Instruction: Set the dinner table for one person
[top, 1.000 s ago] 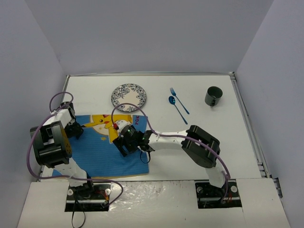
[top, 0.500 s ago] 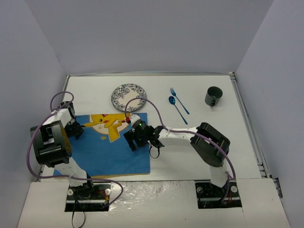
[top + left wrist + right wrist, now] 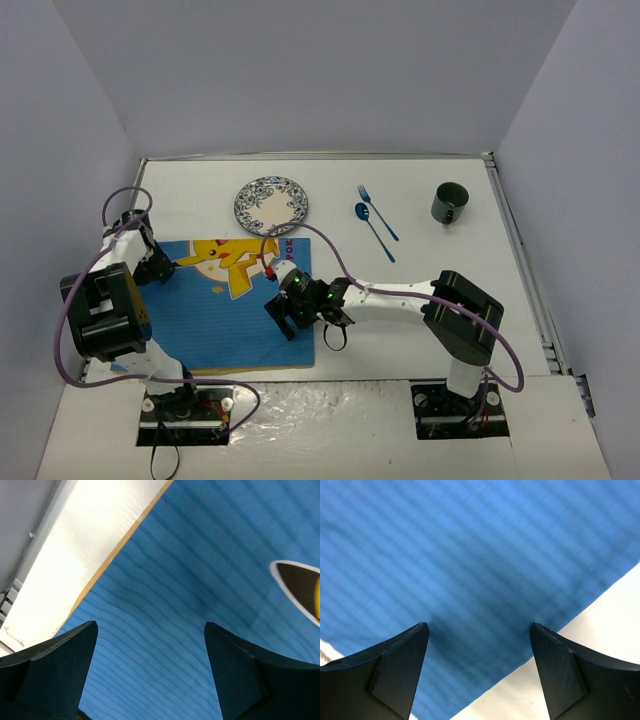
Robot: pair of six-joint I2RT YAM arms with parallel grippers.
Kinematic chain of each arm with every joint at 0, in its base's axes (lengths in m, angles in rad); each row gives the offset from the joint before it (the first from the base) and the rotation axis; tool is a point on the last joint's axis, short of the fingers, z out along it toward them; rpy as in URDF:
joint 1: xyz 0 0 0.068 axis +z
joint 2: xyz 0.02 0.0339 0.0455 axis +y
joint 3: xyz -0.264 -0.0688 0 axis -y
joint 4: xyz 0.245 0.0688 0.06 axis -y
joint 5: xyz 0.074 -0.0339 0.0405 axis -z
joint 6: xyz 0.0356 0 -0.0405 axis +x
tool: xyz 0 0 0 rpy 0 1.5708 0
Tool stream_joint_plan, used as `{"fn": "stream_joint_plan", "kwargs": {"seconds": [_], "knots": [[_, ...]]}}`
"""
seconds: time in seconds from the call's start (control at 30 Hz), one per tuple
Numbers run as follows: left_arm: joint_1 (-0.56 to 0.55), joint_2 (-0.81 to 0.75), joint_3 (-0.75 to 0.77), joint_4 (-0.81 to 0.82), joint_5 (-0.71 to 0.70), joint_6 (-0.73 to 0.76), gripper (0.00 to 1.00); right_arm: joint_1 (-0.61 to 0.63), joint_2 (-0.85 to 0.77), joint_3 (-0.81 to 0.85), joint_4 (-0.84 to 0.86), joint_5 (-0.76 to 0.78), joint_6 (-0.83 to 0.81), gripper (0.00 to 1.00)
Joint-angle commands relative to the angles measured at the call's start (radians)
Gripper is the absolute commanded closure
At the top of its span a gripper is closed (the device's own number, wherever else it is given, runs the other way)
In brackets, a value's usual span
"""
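Over placemat point(image 3: 200, 320) | left tool point(image 3: 150, 626) apart, arm folded | right tool point(image 3: 479, 626) apart, arm outstretched

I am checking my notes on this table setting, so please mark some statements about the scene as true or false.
1. The plate lies on the blue placemat. False: it lies on the white dinner table, beyond the placemat.
2. The left gripper and right gripper are open and hold nothing. True.
3. The fork and spoon lie between plate and mug. True.
4. The spoon is in the mug. False: it lies on the table beside the fork.
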Motion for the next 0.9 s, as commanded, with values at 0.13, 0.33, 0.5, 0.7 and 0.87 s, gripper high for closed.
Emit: {"fn": "stream_joint_plan", "kwargs": {"seconds": [0.13, 0.33, 0.5, 0.7, 0.87], "knots": [[0.008, -0.336, 0.063, -0.078, 0.019, 0.039, 0.06, 0.087, -0.04, -0.027, -0.033, 0.018, 0.025, 0.29], [0.008, -0.607, 0.032, -0.094, 0.134, 0.058, 0.03, 0.131, -0.015, -0.022, -0.062, 0.069, 0.055, 0.39], [0.005, -0.714, 0.017, -0.113, 0.146, 0.092, 0.03, 0.139, -0.024, -0.034, -0.076, 0.112, 0.076, 0.39], [-0.002, -0.72, 0.001, -0.099, 0.182, 0.09, 0.03, 0.134, -0.048, -0.005, -0.109, 0.168, 0.054, 0.31], [-0.015, -0.751, -0.011, -0.062, 0.247, 0.092, 0.03, 0.119, -0.12, 0.067, -0.128, 0.189, 0.006, 0.22]]}}
